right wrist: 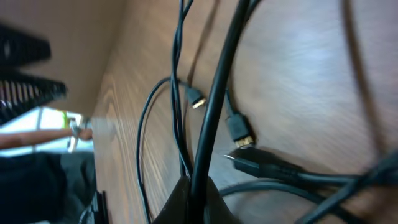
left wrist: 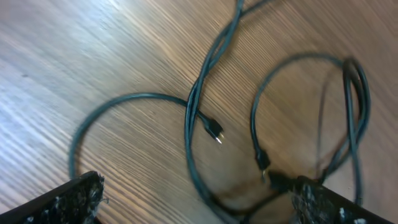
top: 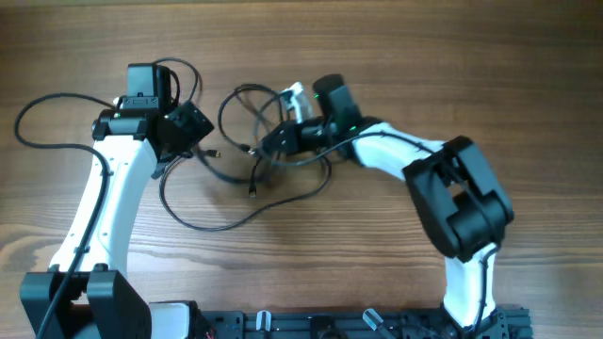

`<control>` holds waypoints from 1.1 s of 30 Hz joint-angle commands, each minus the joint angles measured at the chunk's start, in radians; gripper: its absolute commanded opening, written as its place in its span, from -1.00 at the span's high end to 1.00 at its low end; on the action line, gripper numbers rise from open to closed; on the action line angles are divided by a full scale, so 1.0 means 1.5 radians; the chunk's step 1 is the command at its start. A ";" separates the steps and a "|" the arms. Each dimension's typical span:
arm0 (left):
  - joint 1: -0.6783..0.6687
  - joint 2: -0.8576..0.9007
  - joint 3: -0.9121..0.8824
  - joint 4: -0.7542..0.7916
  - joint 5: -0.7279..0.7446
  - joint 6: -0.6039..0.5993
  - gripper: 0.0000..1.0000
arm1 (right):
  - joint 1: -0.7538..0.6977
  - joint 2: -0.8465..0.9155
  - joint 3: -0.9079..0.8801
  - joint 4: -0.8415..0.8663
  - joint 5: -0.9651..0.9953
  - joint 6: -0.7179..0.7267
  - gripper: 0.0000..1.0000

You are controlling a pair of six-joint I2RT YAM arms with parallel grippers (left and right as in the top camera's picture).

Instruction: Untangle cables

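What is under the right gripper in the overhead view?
The cables loop out from beneath the right gripper on the table. The strands directly under it are covered; its wrist view shows one pinched.

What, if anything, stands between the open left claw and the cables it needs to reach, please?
Nothing visible does. The left claw hangs open over the cables, whose loops lie on the table between its fingers. The right claw is shut on one of them, off to one side.
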 commanded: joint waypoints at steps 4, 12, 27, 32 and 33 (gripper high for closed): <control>-0.068 -0.004 0.009 0.008 0.078 0.146 -1.00 | -0.036 -0.155 0.014 -0.064 0.031 -0.010 0.91; -0.201 -0.006 0.009 0.062 0.078 0.180 -1.00 | -0.036 -0.327 0.014 -0.240 0.198 -0.061 0.91; -0.389 -0.006 0.009 0.106 0.140 0.298 -1.00 | -0.036 -0.545 0.014 -0.355 0.267 -0.072 0.91; -0.414 -0.006 0.009 0.136 0.162 0.314 -1.00 | -0.036 -0.576 0.014 -0.355 0.287 -0.073 0.91; -0.418 -0.006 0.009 0.139 0.178 0.331 -1.00 | -0.036 -0.575 0.014 -0.355 0.287 -0.072 0.91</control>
